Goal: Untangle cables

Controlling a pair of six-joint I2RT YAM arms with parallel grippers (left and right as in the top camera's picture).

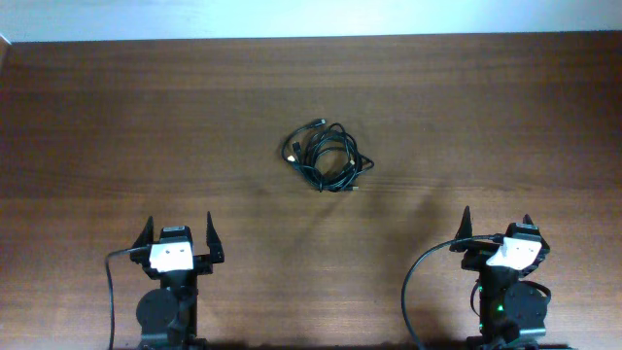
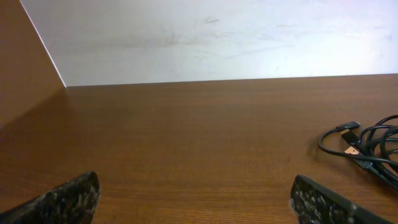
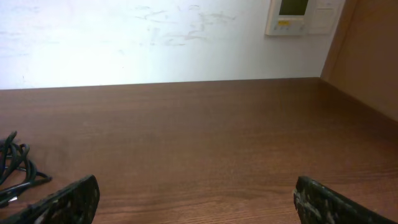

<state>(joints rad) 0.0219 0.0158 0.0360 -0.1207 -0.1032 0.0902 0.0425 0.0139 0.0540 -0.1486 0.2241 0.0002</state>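
The cables are thin black cords with small metal plug ends, looped together in a hand-sized bundle at the middle of the wooden table. The bundle also shows at the right edge of the left wrist view and at the left edge of the right wrist view. My left gripper is open and empty near the table's front edge, well short and left of the bundle. My right gripper is open and empty near the front edge, well short and right of the bundle.
The brown wooden table runs back to a white wall. A white wall panel with a small display hangs at the far right. Thick black arm cables loop beside the right arm base.
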